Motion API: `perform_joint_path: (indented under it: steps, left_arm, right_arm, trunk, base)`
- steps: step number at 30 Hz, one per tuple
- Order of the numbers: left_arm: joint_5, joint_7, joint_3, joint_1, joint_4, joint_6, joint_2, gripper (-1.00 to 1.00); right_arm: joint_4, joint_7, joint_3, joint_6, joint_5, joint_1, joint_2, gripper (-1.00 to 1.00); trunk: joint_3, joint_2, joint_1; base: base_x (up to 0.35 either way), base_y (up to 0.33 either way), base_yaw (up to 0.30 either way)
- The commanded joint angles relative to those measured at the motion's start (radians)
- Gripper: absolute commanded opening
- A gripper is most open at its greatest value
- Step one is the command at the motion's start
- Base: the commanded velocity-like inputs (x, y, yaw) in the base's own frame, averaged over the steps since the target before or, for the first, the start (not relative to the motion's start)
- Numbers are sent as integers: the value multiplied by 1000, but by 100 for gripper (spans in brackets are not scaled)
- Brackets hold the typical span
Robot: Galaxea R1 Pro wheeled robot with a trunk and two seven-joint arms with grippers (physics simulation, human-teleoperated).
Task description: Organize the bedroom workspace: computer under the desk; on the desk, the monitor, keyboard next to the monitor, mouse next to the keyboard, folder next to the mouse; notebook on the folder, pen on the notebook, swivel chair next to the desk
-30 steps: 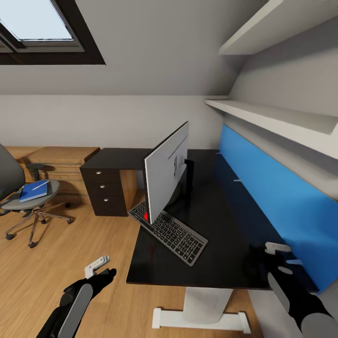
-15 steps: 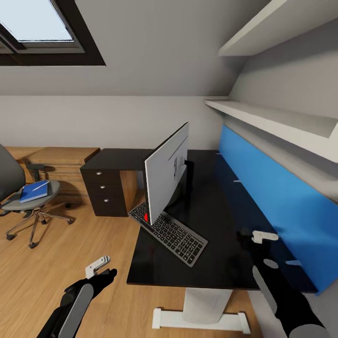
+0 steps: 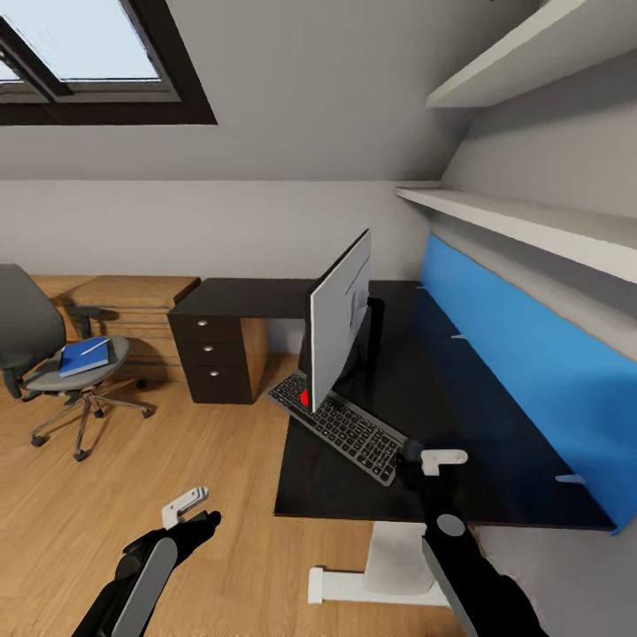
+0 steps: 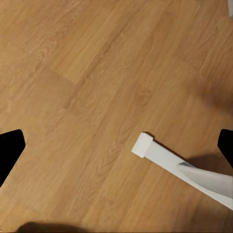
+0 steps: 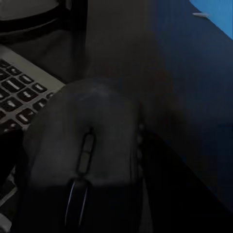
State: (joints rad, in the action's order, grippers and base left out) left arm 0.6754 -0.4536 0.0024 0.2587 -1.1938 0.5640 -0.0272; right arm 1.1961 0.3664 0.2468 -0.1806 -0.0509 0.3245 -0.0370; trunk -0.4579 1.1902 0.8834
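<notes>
Step in hand looks like placing the mouse on the desk next to the keyboard; to do it well, lower it flat onto bare black top just beside the keyboard's near end, not onto the keys, and keep clear of the monitor stand, then let go only once it sits; right gripper sits lower centre-right of the head frame, just past the keyboard's near corner, over the desk; right wrist frame has the mouse close up at lower left, right at the fingers, so I judge it clenched around the mouse; keys lie at left edge of that frame, touching or barely apart, cannot tell; left gripper at lower left over the wood floor, fingers spread, holding nothing; folder with pen on swivel chair at far left, well apart from the desk.
</notes>
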Motion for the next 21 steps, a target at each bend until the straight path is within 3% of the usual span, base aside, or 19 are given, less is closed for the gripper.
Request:
perform_joint_path:
  steps: [1, 3, 13, 18, 21]
  left_arm:
    - [10, -8, -1, 1, -1, 2, 0, 100]
    - [10, -8, -1, 1, -1, 2, 0, 100]
    - [11, -9, -28, 1, 0, 2, 0, 100]
    - [11, -13, -105, 1, 2, 2, -2, 100]
    - [10, -14, -119, 1, 2, 2, -2, 100]
  right_arm:
    - [1, 6, 22, -4, -8, 1, 0, -100]
    - [-2, 8, 48, -3, -7, 1, 6, -100]
    - [-31, 17, 82, -2, -5, 1, 33, -100]
    - [-47, 15, 90, -1, -4, 1, 38, -100]
    - [-49, 14, 91, 0, -4, 1, 39, -100]
  trunk:
    - [-1, 1, 0]
    - [-1, 1, 0]
    - [-1, 1, 0]
    - [-1, 1, 0]
    - [-1, 1, 0]
  base:
    - [-163, 295, 75]
    - [-163, 295, 174]
    - [-118, 309, 261]
    - [-10, 328, 84]
    - [-1, 332, 8]
